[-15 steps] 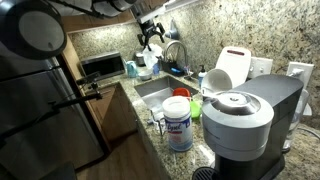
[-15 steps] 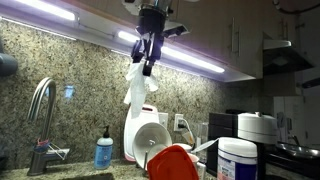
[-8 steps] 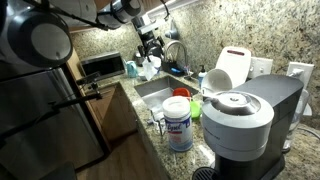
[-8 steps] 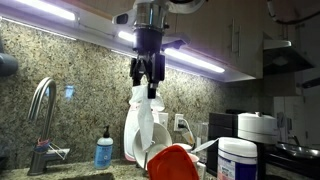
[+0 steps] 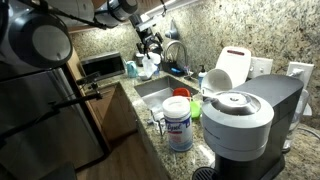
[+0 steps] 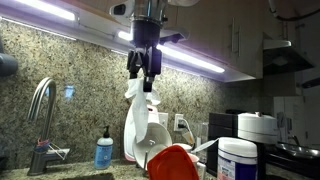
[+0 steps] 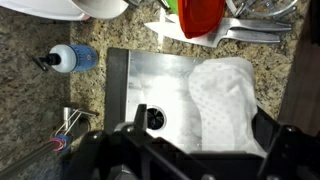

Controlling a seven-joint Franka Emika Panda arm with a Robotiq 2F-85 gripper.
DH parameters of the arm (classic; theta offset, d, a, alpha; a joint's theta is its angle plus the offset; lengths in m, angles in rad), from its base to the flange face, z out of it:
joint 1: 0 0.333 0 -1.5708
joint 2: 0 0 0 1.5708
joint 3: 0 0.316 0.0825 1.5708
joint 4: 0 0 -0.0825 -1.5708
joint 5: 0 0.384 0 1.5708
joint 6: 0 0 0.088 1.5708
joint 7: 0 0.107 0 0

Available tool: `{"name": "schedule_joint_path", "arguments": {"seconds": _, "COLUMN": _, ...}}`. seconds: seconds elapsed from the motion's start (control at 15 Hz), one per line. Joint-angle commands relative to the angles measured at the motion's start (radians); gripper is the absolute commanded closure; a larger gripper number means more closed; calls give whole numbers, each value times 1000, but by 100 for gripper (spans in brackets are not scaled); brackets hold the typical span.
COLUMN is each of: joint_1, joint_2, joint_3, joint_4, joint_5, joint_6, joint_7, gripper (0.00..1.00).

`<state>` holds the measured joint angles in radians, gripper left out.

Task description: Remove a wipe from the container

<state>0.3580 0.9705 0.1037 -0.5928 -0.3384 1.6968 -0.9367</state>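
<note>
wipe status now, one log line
gripper: open, above sink | wipe: hanging beneath gripper, hold unclear | container: upright on counter

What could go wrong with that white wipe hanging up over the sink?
The gripper looks open, so the wipe may only be clinging to a finger. It could drop into the sink, maybe onto the drain, and get wet or dirty. Or it could cling on and get dragged along when the arm moves.
</note>
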Motion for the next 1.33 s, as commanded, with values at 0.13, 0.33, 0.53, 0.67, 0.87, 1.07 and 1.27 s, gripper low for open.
{"name": "schedule_joint_path", "arguments": {"seconds": 0.13, "joint_1": -9, "joint_2": 37, "joint_3": -20, "joint_4": 7, "joint_5": -21, "joint_6": -87, "joint_7": -49, "gripper": 0}}
{"name": "schedule_joint_path", "arguments": {"seconds": 0.33, "joint_1": -29, "joint_2": 61, "joint_3": -30, "joint_4": 2, "joint_5": -23, "joint_6": -100, "joint_7": -86, "gripper": 0}}
{"name": "schedule_joint_path", "arguments": {"seconds": 0.53, "joint_1": -64, "joint_2": 83, "joint_3": -44, "joint_4": -6, "joint_5": -16, "joint_6": -108, "joint_7": -67, "gripper": 0}}
{"name": "schedule_joint_path", "arguments": {"seconds": 0.67, "joint_1": -98, "joint_2": 87, "joint_3": -53, "joint_4": -14, "joint_5": -7, "joint_6": -131, "joint_7": -42, "gripper": 0}}
{"name": "schedule_joint_path", "arguments": {"seconds": 0.87, "joint_1": -151, "joint_2": 88, "joint_3": -62, "joint_4": -21, "joint_5": 11, "joint_6": -214, "joint_7": 11, "gripper": 0}}
{"name": "schedule_joint_path", "arguments": {"seconds": 1.07, "joint_1": -189, "joint_2": 87, "joint_3": -51, "joint_4": -23, "joint_5": 28, "joint_6": -297, "joint_7": 40, "gripper": 0}}
{"name": "schedule_joint_path", "arguments": {"seconds": 1.27, "joint_1": -193, "joint_2": 75, "joint_3": -48, "joint_4": -18, "joint_5": 29, "joint_6": -342, "joint_7": 26, "gripper": 0}}
